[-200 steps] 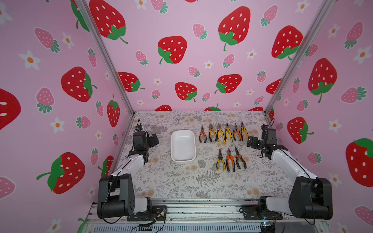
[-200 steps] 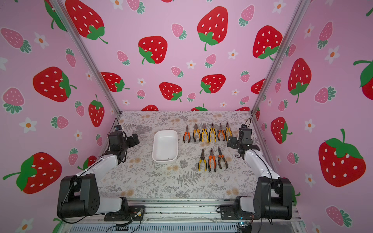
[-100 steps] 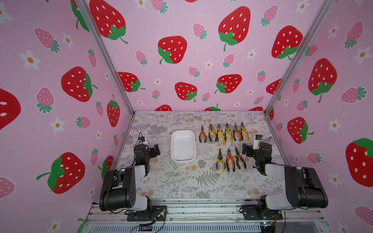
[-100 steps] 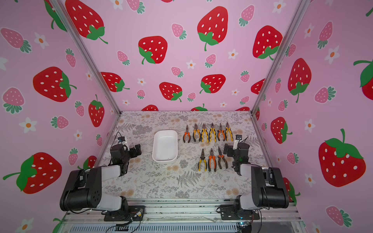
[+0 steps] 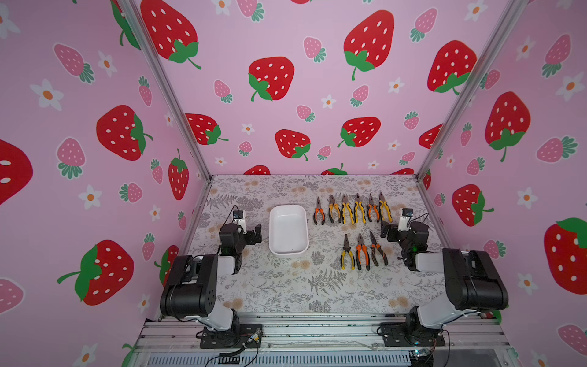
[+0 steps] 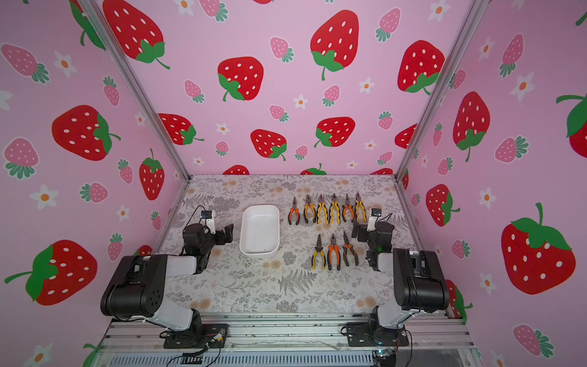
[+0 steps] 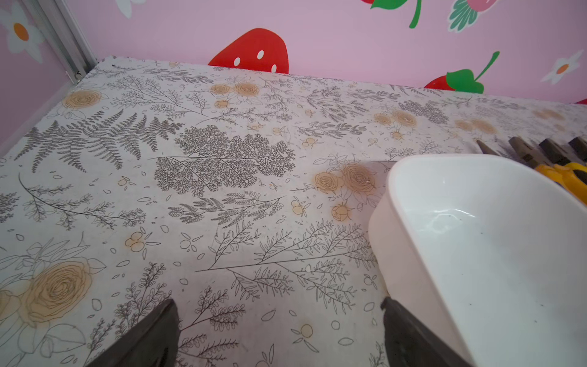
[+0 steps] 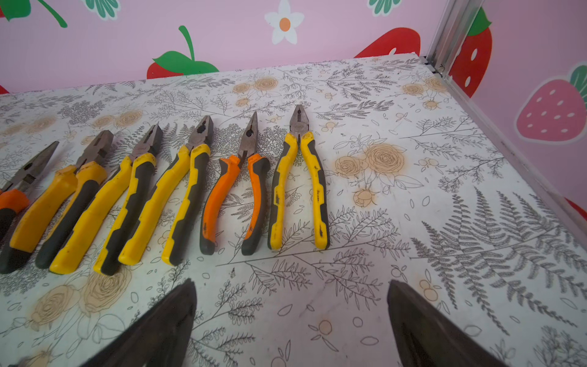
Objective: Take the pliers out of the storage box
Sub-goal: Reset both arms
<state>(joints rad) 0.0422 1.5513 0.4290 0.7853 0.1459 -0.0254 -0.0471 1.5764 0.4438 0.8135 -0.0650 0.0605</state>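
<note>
While both sets of jaws stand spread wide, grasp: none, only table betw them.
L gripper (image 5: 255,234): low over table (image 5: 286,286), just beside storage box (image 5: 288,230) on its left long side. In wrist view (image 7: 279,333) one finger (image 7: 409,336) sits at box's outer wall; contact can't tell.
R gripper (image 5: 386,230): low, right of the pliers (image 5: 358,203), near handle end of back row's rightmost pair. In wrist view (image 8: 295,327) handle ends lie just ahead of fingertips, apart from them.
L arm (image 5: 190,286): folded back at left edge of table, near its base.
R arm (image 5: 470,282): folded back at right edge, same pose.
Box: white, upright, centre-left, long axis front-to-back; only its white floor shows, both top views (image 6: 259,230) + L wrist view (image 7: 476,238).
Pliers, where: all nine outside box, flat on table to its right, noses toward back wall.
Back row: six side by side, orange/blk + yellow/blk handles; all six seen in R wrist view (image 8: 222,190).
Front row (image 5: 360,243): three, one yellow, two orange; clear gap from back row.
Table print: grey ferns, tan roses.
</note>
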